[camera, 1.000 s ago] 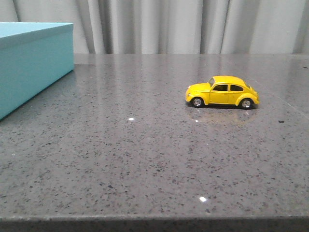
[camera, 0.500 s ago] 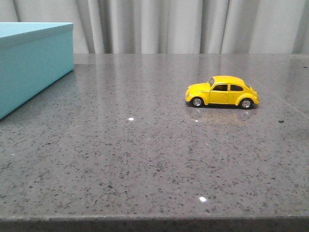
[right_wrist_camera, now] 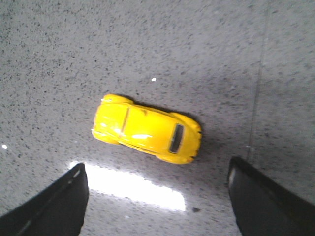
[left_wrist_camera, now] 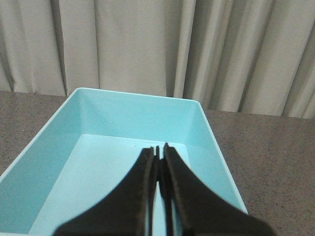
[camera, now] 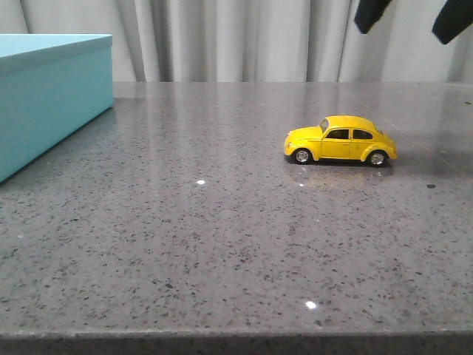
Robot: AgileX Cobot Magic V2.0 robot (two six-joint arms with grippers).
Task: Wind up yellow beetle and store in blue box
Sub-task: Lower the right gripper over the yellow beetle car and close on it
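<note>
On the speckled grey worktop (camera: 222,244), the yellow beetle (camera: 341,140) stands on its wheels, well apart from the blue box (camera: 52,96) at the left. Only the left wrist view shows the box's open interior, with the left end effector (left_wrist_camera: 158,152) closed, empty, above it. The right end effector (right_wrist_camera: 157,196) hangs wide open, empty, above the beetle.

Yellow beetle (camera: 341,140) upright on wheels; blue box (camera: 52,96) open, well apart.
</note>
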